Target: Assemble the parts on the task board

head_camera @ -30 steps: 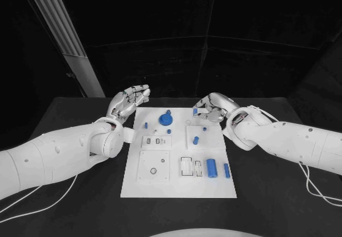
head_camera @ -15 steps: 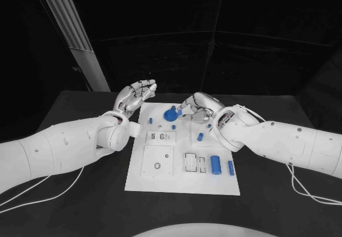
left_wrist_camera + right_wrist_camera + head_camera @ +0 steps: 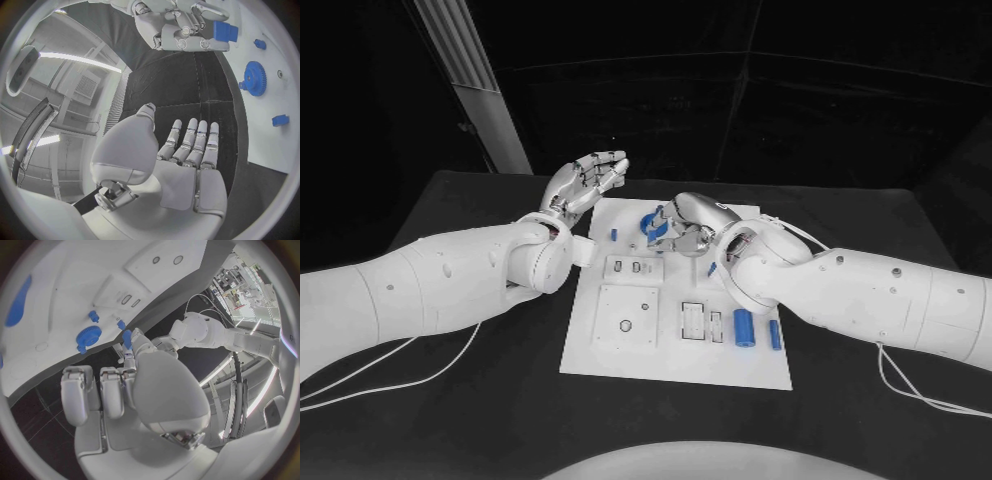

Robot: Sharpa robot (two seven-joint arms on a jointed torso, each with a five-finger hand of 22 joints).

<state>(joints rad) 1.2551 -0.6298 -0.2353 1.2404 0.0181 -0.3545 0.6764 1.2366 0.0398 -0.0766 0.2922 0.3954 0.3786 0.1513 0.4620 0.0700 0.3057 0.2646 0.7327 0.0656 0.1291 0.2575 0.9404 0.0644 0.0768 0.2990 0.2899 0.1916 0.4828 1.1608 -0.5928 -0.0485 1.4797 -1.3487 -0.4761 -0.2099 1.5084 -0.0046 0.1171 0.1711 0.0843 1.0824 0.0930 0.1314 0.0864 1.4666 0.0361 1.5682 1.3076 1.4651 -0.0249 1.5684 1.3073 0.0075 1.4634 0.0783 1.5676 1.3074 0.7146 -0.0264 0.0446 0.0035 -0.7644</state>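
- right hand point(image 3: 687, 226) hangs over the far end of the task board point(image 3: 678, 355), pinching a small blue block point(image 3: 224, 31) in its fingertips.
- left hand point(image 3: 583, 182) hovers off the board's 11 o'clock corner, fingers straight and apart, holding nothing.
- blue gear point(image 3: 254, 78) stands just beside the right hand; two blue cylinders point(image 3: 744, 324) lie at the board's 4 o'clock.

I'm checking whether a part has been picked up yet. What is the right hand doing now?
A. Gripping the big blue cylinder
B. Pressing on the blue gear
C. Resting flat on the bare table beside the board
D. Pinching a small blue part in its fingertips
D: in the left wrist view the right hand pinches a small blue part in its fingertips, apart from the blue gear lying on the task board.
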